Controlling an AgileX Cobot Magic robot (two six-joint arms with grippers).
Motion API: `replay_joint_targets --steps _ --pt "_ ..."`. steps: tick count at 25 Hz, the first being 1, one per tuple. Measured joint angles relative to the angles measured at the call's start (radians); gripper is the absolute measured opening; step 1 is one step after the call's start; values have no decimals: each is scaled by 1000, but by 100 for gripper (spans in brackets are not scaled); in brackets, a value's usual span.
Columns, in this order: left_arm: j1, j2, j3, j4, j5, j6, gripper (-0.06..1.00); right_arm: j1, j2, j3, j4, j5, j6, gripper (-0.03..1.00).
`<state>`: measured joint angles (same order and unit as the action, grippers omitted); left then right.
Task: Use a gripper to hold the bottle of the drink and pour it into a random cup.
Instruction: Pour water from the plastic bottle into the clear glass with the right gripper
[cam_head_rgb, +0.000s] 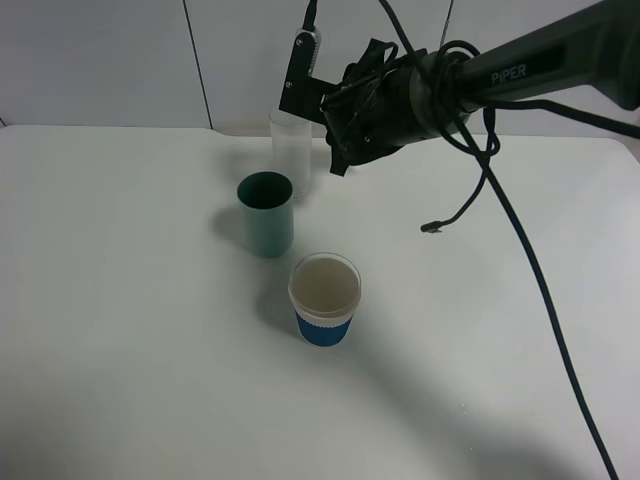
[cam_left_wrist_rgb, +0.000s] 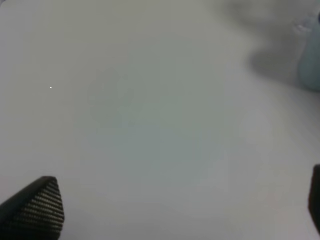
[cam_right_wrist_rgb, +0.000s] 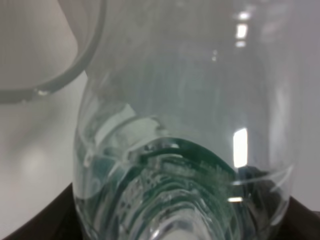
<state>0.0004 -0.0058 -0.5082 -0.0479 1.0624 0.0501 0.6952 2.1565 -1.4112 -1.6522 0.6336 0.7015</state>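
My right gripper (cam_head_rgb: 312, 92) is shut on the bottle of the drink (cam_head_rgb: 300, 72), a clear shape mostly hidden by the gripper at the back, near the clear glass cup (cam_head_rgb: 290, 150). In the right wrist view the clear bottle (cam_right_wrist_rgb: 185, 140) with its green label fills the frame. The gripper's (cam_right_wrist_rgb: 165, 232) dark jaws show at both lower corners, and the cup's rim (cam_right_wrist_rgb: 75, 75) curves beside the bottle. I cannot tell whether liquid is flowing. My left gripper (cam_left_wrist_rgb: 175, 210) is open and empty over bare table, and does not show in the high view.
A teal opaque cup (cam_head_rgb: 266, 213) stands just in front of the glass. A white paper cup with a blue sleeve (cam_head_rgb: 324, 299) stands nearer the front. A loose black cable (cam_head_rgb: 520, 250) hangs from the right arm across the table. A blurred pale object (cam_left_wrist_rgb: 310, 65) sits at the left wrist view's edge.
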Motion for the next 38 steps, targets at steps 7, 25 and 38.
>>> replay_joint_targets --steps 7,25,38 --pt "0 0 0 0 0 0 99 3 -4 0 0 6 -25 56" --pt "0 0 0 0 0 0 99 22 -13 0 -8 77 -148 56" --pt "0 0 0 0 0 0 99 22 -13 0 -17 138 -189 56"
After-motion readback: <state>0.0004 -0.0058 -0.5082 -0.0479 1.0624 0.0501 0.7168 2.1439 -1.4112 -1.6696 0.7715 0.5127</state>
